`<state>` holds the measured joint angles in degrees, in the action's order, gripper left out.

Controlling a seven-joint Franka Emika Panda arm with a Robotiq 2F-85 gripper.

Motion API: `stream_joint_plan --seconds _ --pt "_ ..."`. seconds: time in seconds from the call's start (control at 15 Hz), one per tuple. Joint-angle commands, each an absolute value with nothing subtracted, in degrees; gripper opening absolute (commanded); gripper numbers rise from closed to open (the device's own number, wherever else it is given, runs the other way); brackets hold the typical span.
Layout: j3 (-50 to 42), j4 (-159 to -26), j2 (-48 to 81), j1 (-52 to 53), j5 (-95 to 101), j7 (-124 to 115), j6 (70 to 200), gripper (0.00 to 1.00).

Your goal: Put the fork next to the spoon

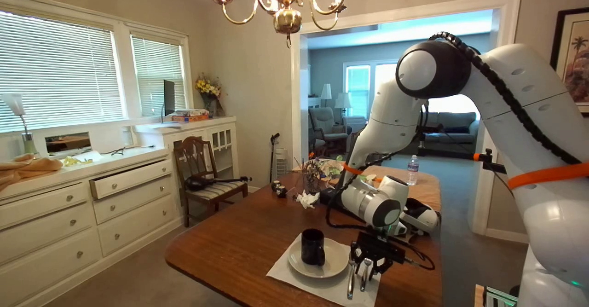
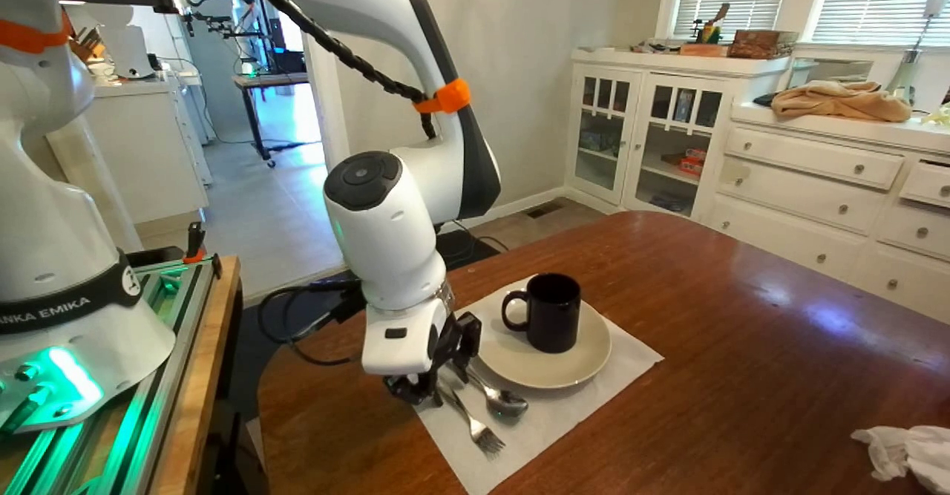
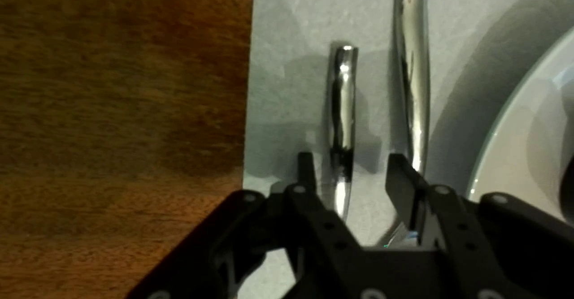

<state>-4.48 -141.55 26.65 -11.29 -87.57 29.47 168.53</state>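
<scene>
The fork (image 2: 475, 426) lies on the white napkin (image 2: 627, 350), prongs pointing away from my arm. The spoon (image 2: 507, 404) lies beside it, between fork and plate, with a small gap. In an exterior view the fork (image 1: 364, 279) and spoon (image 1: 351, 284) are roughly parallel. In the wrist view the fork's handle (image 3: 343, 106) lies between my open fingers (image 3: 351, 164), apart from both. The right finger is over the gap beside the spoon's handle (image 3: 415, 61) and partly covers it. My gripper (image 2: 451, 385) is low over the napkin and hides part of the utensils.
A plate (image 1: 299, 269) with a black mug (image 1: 312, 247) stands on the napkin, close beside the gripper. The wooden table (image 1: 239, 238) also bears crumpled tissue (image 1: 307, 199), a headset (image 1: 421, 216) and a water bottle (image 1: 412, 171). The table's edge is near the arm.
</scene>
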Motion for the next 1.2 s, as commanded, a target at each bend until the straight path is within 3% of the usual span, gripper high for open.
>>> stream_joint_plan --seconds 0.0,0.2,0.73,0.8,1.13 --pt "-4.1 -143.9 24.0 -10.1 -90.4 36.0 172.9 0.77" --pt "-4.1 -147.4 19.7 -9.1 -88.6 37.7 176.9 0.99" --pt "-5.6 -162.7 4.3 -4.8 -70.9 33.5 180.0 1.0" --pt "-6.1 -157.5 8.6 -4.3 -73.4 38.7 179.9 1.0" --pt "-8.4 -157.1 5.6 -2.8 -65.2 46.7 179.2 1.0"
